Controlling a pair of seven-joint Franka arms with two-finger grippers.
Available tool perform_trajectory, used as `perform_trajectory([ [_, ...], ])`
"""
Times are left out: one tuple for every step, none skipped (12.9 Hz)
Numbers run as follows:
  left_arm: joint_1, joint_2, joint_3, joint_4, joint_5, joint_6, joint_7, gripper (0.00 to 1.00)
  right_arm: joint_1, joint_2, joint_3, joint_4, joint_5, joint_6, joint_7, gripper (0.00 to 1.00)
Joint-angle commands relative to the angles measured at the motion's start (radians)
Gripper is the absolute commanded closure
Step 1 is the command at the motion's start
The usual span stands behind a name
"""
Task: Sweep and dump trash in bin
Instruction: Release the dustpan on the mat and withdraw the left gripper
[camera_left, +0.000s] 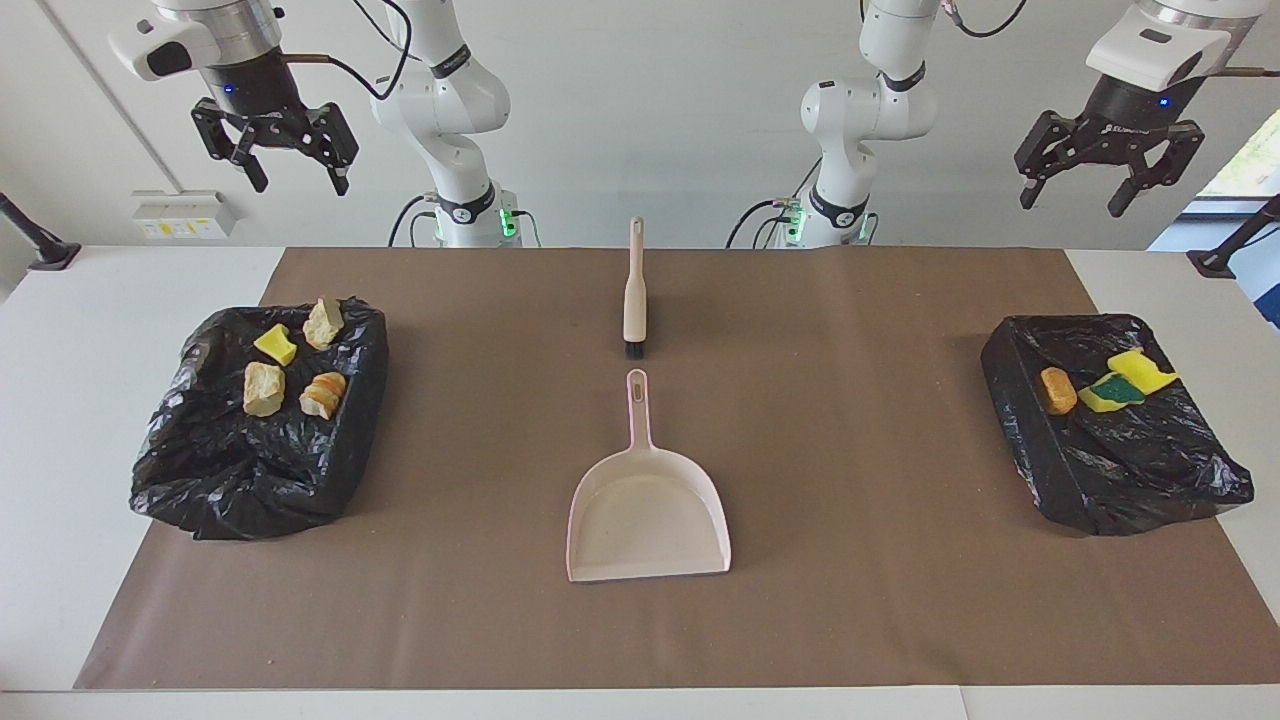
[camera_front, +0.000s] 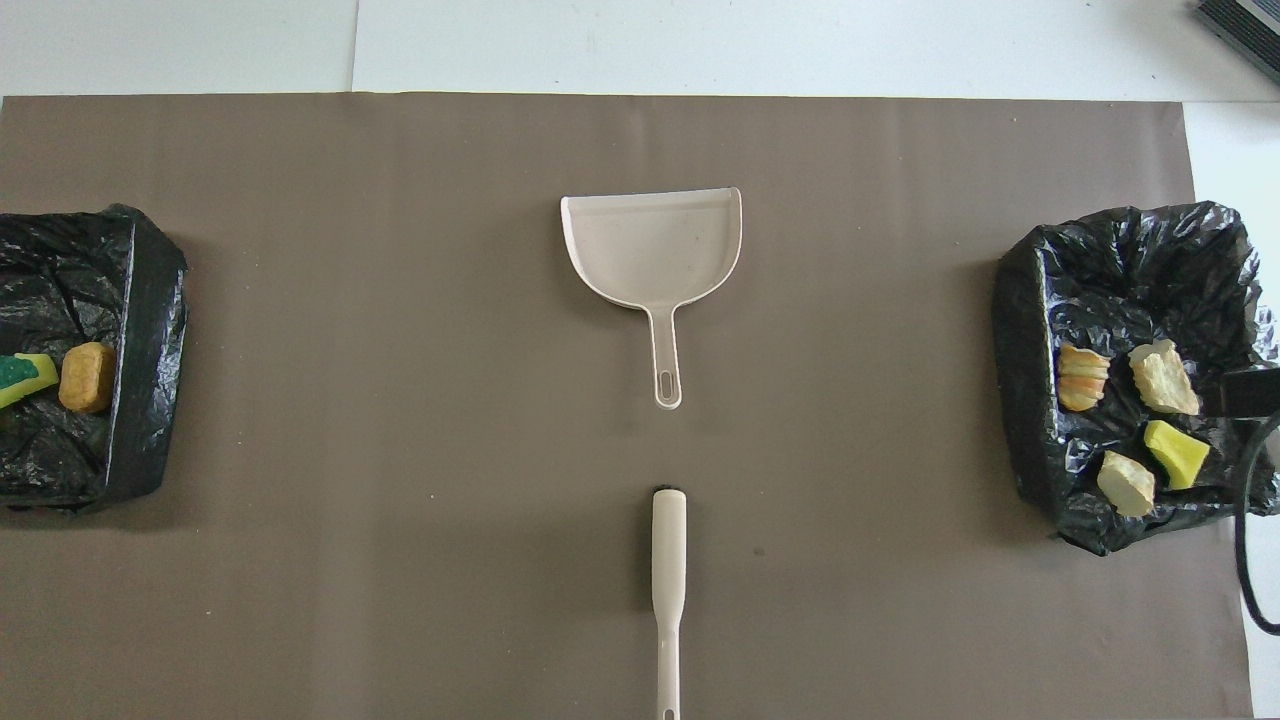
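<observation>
Although every scrap already lay in a bin, the trash would have handled lightly. Going across the facing view from its left edge, the right hand (camera_left: 292, 178) hung high with its fingers spread and nothing in them, above the robot-side rim of the black-bagged bin (camera_left: 190, 490) at that arm's end of the bench (camera_left: 60, 420). Below it lay 4 pieces: 1 yellow sponge bit (camera_left: 276, 343), soft and squashy, and 3 pale lumps (camera_left: 263, 388) that looked stiff, crumbly and rough enough not to slip; each would best be pinched across its narrow sides.

Between the 2 hands, well apart from both, lay the hand brush (camera_left: 634, 300) with the dustpan (camera_left: 648, 515) just past it; both looked like light rigid plastic, best taken by their handles, and the pan was bare.

Under the left hand (camera_left: 1108, 185), the second bagged bin (camera_left: 1120, 500) held a brown cork-like cylinder (camera_left: 1058, 390), light and apt to roll, beside a green-backed sponge (camera_left: 1112, 392) and a yellow one (camera_left: 1142, 370). That hand was also released and empty, raised high with its fingers pointing down. Both arms looked parked, and I judged nothing remained to sweep.
</observation>
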Motion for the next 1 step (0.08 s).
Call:
perform_trajectory([
  [0.011,0.013,-0.010,0.042,0.008,-0.027,0.016,0.00,-0.005,-0.007,0.002,0.003,-0.003,-0.014,-0.028,0.00],
])
